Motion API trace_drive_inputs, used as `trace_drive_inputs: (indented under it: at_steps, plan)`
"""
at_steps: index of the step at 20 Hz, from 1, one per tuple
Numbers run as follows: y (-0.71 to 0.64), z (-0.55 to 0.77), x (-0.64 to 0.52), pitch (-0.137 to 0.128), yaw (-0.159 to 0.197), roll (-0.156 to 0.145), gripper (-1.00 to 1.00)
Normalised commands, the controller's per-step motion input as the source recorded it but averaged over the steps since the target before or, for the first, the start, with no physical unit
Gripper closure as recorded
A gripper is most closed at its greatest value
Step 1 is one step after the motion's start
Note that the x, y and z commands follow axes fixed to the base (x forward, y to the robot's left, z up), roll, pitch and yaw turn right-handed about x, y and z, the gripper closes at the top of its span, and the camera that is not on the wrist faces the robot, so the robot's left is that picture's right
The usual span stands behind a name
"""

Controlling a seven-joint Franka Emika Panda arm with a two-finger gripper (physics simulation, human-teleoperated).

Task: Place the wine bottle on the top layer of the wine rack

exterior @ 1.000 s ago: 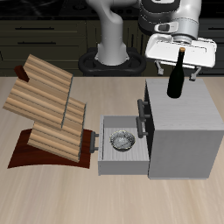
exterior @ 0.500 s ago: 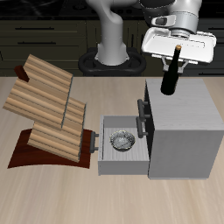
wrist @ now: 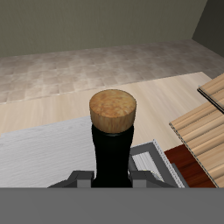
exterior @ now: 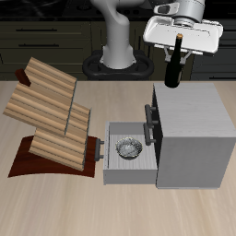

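The wine bottle point(exterior: 173, 64) is dark with a small cap and hangs upright in the air above the grey cabinet point(exterior: 194, 129). My gripper point(exterior: 178, 43) is shut on its neck just under the cap. In the wrist view the cork-coloured cap point(wrist: 112, 108) and dark neck fill the middle. The wine rack stands across the table; its top layer point(exterior: 46, 81) is a slanted slab of light-brown slats, also seen in the wrist view point(wrist: 208, 118). Nothing lies on it.
The cabinet's open drawer point(exterior: 129, 159) holds a small metal bowl point(exterior: 127, 147). The rack's lower slat tiers point(exterior: 66, 129) sit on a dark reddish base point(exterior: 28, 161). The robot base point(exterior: 118, 46) stands at the table's back.
My gripper has lifted the bottle off the cabinet top, upward and slightly toward the rack side. The bottle's base now hangs clear of the cabinet.
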Motion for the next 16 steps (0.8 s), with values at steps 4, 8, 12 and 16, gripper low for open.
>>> trace_drive_inputs:
  at_steps: [4, 8, 12, 16]
  plan:
    - [-0.08, 0.13, -0.2, 0.028, -0.056, 0.133, 1.0]
    - [-0.23, 0.12, -0.16, 0.095, -0.179, 0.171, 1.0]
    - [-0.29, 0.19, -0.15, 0.05, -0.181, 0.104, 1.0]
    - [-0.18, 0.11, 0.06, 0.048, -0.106, -0.012, 1.0]
